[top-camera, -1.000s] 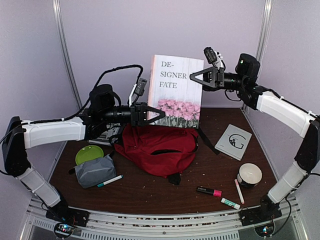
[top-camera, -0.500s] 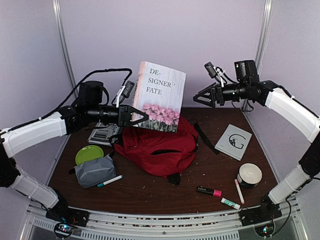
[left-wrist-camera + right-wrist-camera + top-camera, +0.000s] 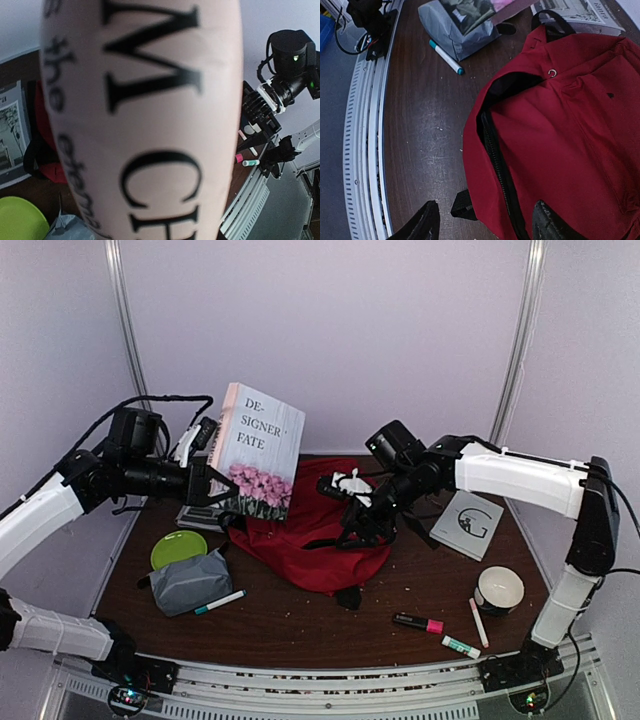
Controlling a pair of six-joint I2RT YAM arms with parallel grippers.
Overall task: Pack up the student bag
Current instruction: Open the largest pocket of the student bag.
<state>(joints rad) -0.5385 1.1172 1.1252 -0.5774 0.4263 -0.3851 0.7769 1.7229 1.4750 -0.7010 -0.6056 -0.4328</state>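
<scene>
The step in hand is getting the book (image 3: 257, 448) into the student bag (image 3: 300, 552); the left gripper (image 3: 212, 485) holds the hardback, titled "DE-SIGNER FATE", aloft and tilted at the left of the table (image 3: 300, 625), clamped by its spine edge near the lower corner, well clear of the wood. In the left wrist view the book's lettered spine (image 3: 145, 120) fills the frame and hides the fingers, so the grasp is judged from the top view alone. The red backpack lies flat at the middle of the table; its zip opening (image 3: 492, 132) gapes a little, a dark slit facing the near edge. The right gripper (image 3: 355, 523) hangs over the bag's right half; in its own camera its fingers (image 3: 422, 225) are spread wide and grip nothing, with the zipper track running between them. A grey zip pouch (image 3: 190, 580) and a teal-capped marker (image 3: 220, 602) lie just left of the bag, near a green plate (image 3: 178, 548); a notebook marked G (image 3: 467, 523) lies to its right.

The slit looks too narrow for a book this broad; the next move probably calls for the right gripper to pinch the upper lip of the opening and lift it, then for the left arm to bring the book across and slide it in edge first.
</scene>
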